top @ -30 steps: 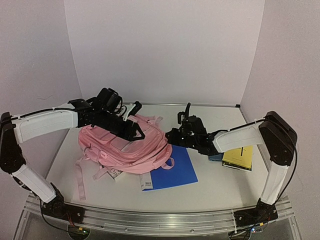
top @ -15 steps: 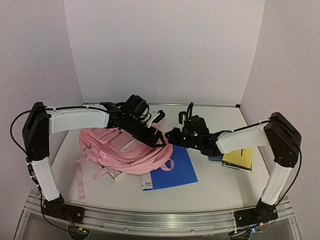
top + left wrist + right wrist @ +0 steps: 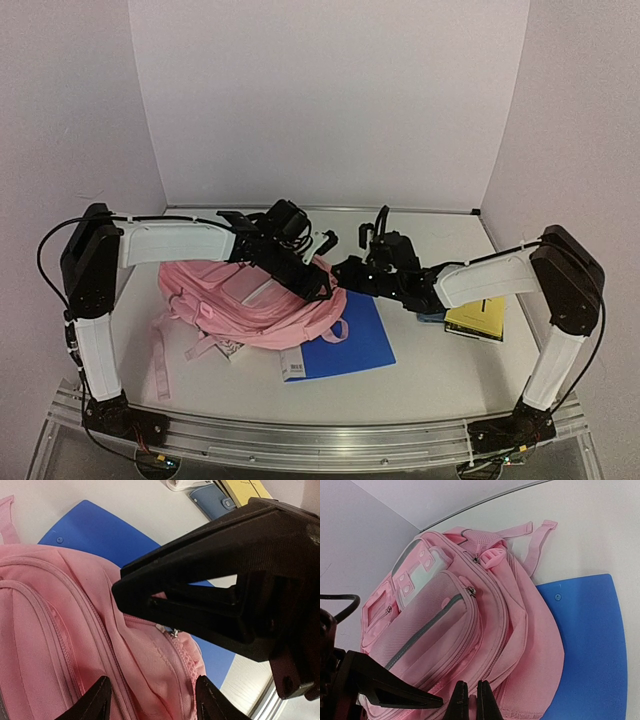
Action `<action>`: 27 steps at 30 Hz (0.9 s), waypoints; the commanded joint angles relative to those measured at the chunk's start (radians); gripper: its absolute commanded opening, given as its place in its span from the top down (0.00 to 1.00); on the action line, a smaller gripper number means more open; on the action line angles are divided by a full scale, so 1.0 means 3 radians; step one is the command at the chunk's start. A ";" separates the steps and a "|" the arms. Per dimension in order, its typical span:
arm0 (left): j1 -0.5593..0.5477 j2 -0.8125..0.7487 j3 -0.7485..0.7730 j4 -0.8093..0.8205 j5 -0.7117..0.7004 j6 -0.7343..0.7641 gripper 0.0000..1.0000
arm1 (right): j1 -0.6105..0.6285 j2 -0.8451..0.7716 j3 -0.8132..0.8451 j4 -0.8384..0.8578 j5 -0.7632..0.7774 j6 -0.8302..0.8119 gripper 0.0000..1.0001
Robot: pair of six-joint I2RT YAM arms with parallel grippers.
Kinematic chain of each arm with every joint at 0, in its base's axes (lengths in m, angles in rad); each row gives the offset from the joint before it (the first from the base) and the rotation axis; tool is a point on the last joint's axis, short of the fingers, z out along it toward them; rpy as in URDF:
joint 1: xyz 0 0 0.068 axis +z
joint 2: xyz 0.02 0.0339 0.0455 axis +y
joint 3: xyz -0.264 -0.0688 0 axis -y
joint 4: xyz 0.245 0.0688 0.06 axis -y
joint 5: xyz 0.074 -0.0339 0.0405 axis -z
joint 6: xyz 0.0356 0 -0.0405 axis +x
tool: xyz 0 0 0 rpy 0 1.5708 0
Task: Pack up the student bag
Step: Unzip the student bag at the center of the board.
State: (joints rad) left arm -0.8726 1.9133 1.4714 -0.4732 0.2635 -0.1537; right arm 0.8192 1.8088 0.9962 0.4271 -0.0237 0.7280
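— Where the two arms meet over the pale desk [image 3: 430,390], what lies beneath them?

— The large soft pink fabric student bag [image 3: 245,300], flat on the desk with its front zip pockets facing up. It spreads under the left tool [image 3: 152,702] and out to that tool's left. The right tool [image 3: 470,700] sits at the bag's right-hand edge, tip to tip with the left one.

— How do the left tool's jaws stand?

— Apart, with a middling gap. The pink cloth beside a zip seam is right below the two tips, but I cannot tell whether they touch it.

— And the right one?

— Narrow, its tips all but together at the bag's rim. I cannot tell whether a fold of cloth is pinched there.

— What else is around them?

— A flat blue plastic folder [image 3: 360,345] lies on the near side of both tools, partly under the bag. Back along the right tool's forearm, a yellow book [image 3: 476,318] lies on the desk. A small blue-grey snap pouch [image 3: 215,497] is just beside the book, partly covered by the arm.

— Anything smaller?

— A little metal zip pull [image 3: 165,629] on the bag, just under the right tool's tip, between it and the left tool's fingers [image 3: 100,702].
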 commanded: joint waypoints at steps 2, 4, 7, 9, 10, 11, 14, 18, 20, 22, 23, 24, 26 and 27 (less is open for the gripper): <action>-0.0011 0.0061 0.0209 0.0020 -0.0177 0.0037 0.51 | -0.0015 -0.0246 0.0003 0.0263 0.0023 0.0030 1.00; -0.0011 0.0073 0.0218 0.0027 -0.0170 0.0037 0.56 | -0.0014 -0.0264 -0.0015 0.0263 0.0027 0.0035 1.00; -0.0015 0.0096 0.0231 0.0024 -0.0152 0.0032 0.62 | -0.0016 -0.0295 -0.0041 0.0268 0.0047 0.0045 1.00; -0.0019 0.0114 0.0242 0.0026 -0.0143 0.0028 0.65 | -0.0012 -0.0312 -0.0052 0.0267 0.0058 0.0050 1.00; -0.0018 0.0127 0.0252 0.0030 -0.0135 0.0025 0.66 | -0.0012 -0.0320 -0.0055 0.0269 0.0060 0.0049 1.00; -0.0019 0.0138 0.0262 0.0029 -0.0126 0.0022 0.67 | -0.0015 -0.0326 -0.0058 0.0269 0.0063 0.0050 1.00; -0.0024 0.0174 0.0291 0.0034 -0.0100 0.0016 0.70 | -0.0013 -0.0338 -0.0064 0.0269 0.0077 0.0055 1.00; -0.0045 0.0216 0.0329 0.0027 -0.0060 0.0025 0.82 | -0.0013 -0.0343 -0.0074 0.0268 0.0081 0.0074 1.00; -0.0049 0.0194 0.0314 0.0042 -0.0069 0.0026 0.91 | -0.0016 -0.0343 -0.0083 0.0268 0.0182 0.0099 1.00; -0.0051 0.0132 0.0241 0.0092 -0.0091 0.0030 0.98 | -0.0015 -0.0338 -0.0094 0.0268 0.0221 0.0129 1.00; -0.0049 0.0089 0.0198 0.0133 -0.0110 0.0029 0.99 | -0.0016 -0.0333 -0.0101 0.0265 0.0232 0.0149 1.00; -0.0051 0.0044 0.0156 0.0165 -0.0122 0.0031 1.00 | -0.0013 -0.0326 -0.0102 0.0261 0.0236 0.0160 1.00; -0.0046 -0.0063 0.0066 0.0203 -0.0142 0.0049 1.00 | -0.0015 -0.0289 -0.0095 0.0262 0.0228 0.0179 1.00; -0.0049 -0.0113 0.0025 0.0212 -0.0141 0.0060 1.00 | -0.0019 -0.0272 -0.0091 0.0263 0.0226 0.0193 1.00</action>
State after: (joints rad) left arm -0.8875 1.9629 1.5123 -0.4498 0.2479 -0.1532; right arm 0.8196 1.7775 0.9627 0.4341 0.0008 0.7595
